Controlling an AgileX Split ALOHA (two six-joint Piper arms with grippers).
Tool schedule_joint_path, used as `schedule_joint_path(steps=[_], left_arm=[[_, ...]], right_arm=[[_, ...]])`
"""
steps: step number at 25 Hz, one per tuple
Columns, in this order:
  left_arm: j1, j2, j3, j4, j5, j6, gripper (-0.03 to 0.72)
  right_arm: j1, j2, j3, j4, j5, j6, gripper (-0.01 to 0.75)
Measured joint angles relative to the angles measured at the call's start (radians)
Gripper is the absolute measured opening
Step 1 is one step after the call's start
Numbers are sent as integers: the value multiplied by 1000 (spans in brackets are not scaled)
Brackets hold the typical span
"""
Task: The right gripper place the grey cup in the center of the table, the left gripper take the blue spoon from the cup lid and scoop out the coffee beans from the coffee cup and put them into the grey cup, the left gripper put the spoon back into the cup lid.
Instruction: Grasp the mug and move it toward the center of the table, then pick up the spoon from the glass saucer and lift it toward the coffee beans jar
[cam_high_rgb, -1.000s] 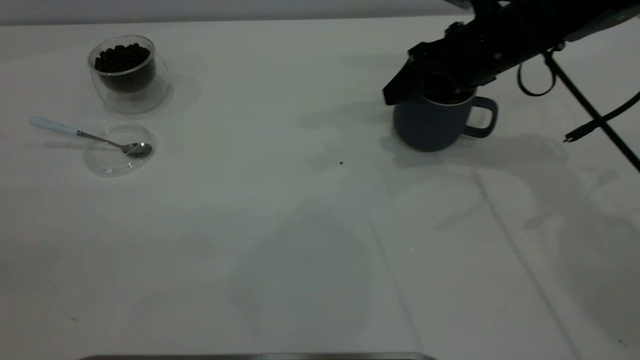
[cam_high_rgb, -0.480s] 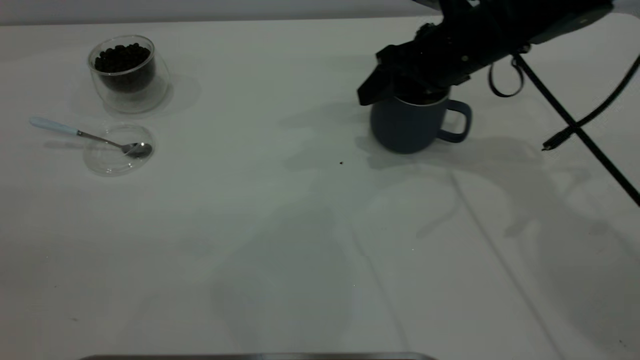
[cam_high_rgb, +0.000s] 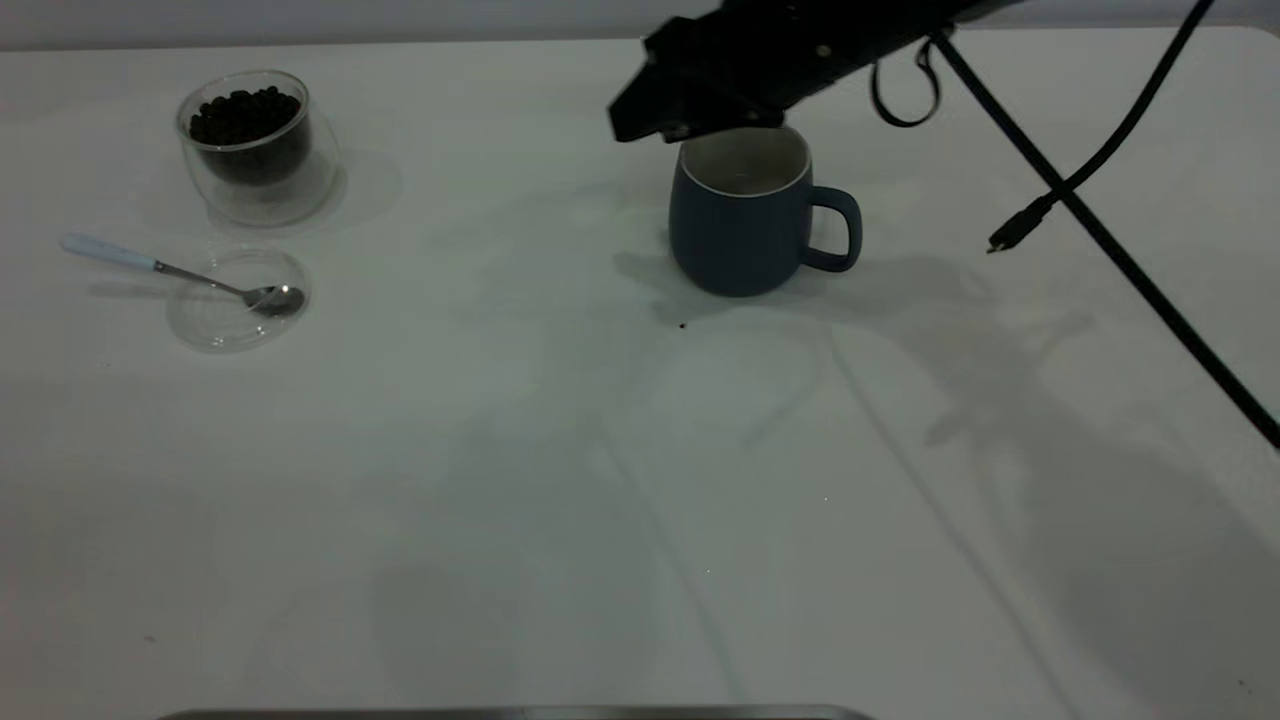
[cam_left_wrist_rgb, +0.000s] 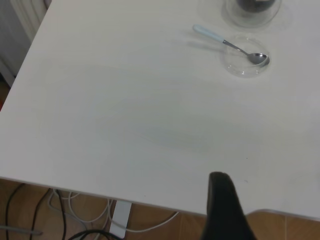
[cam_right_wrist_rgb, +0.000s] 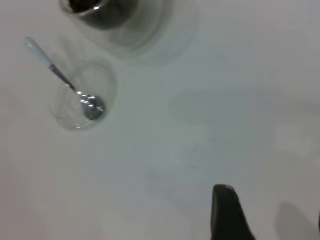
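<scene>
Since a second ago the grey cup (cam_high_rgb: 742, 225) has travelled leftward across the table (cam_high_rgb: 560, 480) from its right side to near the middle, and the right gripper (cam_high_rgb: 660, 105) has lifted off its rim. The cup stands upright, handle pointing right, its white inside showing. The gripper hangs just above and behind the rim, apart from the cup; its fingers look spread, though from the exterior view that is hard to confirm. A lone dark speck (cam_high_rgb: 683, 325), possibly a bean, lies on the table just in front of the cup.

Far left, the coffee cup (cam_high_rgb: 255, 145) holds the coffee beans (cam_high_rgb: 243, 115). Just in front of it sits the cup lid (cam_high_rgb: 237, 298), with the blue spoon (cam_high_rgb: 180, 272) resting bowl-down in it, handle sticking out left.

The left gripper (cam_left_wrist_rgb: 225, 210) waits past the table's edge; it is open.
</scene>
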Motion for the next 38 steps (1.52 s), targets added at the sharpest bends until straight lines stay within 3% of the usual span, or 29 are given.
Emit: schedule_joint_path(steps=[9,13,20,26,31,38], left_arm=[[0,0,0,0,0,1,534],[0,0,0,0,0,1,534],[0,0,0,0,0,1,534],[0,0,0,0,0,1,534],[0,0,0,0,0,1,534],[0,0,0,0,0,-2,534]], right_arm=[[38,18,-11,-12,10,22,402],[23,-5,-15,-139,37,68,402],[-130,-101,-20,-437,86,230,402],[-245,-119,-20,-726,213,247,402],[-249,-102,-20,-818,251,208,402],[-187,-27,-20,-716,217,92,402]])
